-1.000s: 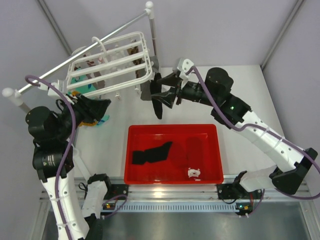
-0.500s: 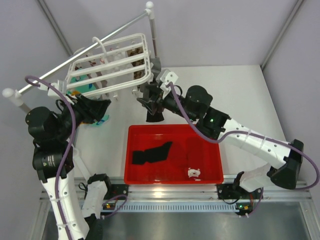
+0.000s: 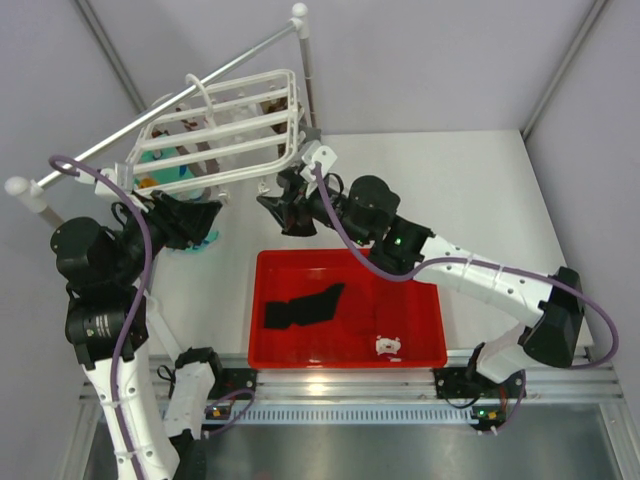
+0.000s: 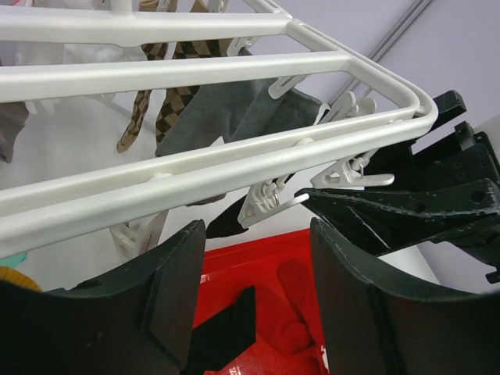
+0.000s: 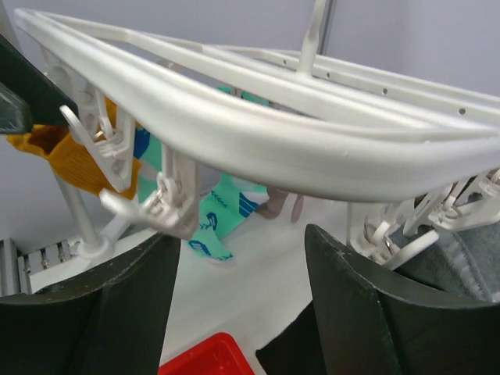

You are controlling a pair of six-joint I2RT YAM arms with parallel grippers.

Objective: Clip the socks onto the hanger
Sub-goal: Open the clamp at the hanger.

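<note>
The left pincer (image 4: 256, 234) sits parted and empty beneath the hanger (image 4: 195, 74). At the hanger's near corner, a dark sock (image 3: 298, 222) hangs at the right pincer (image 5: 242, 234); its fingers are parted and do not grip it. Whether any task sock is clipped yet cannot be told. A black sock (image 3: 300, 305) and a dark red sock (image 3: 392, 290) lie in the red tray (image 3: 438, 300).

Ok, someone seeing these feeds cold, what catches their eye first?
The bright red tray at the near edge, with a black sock lying in it. Then the white hanger at far left under the metal rail, the right arm stretched across to its near corner.
</note>
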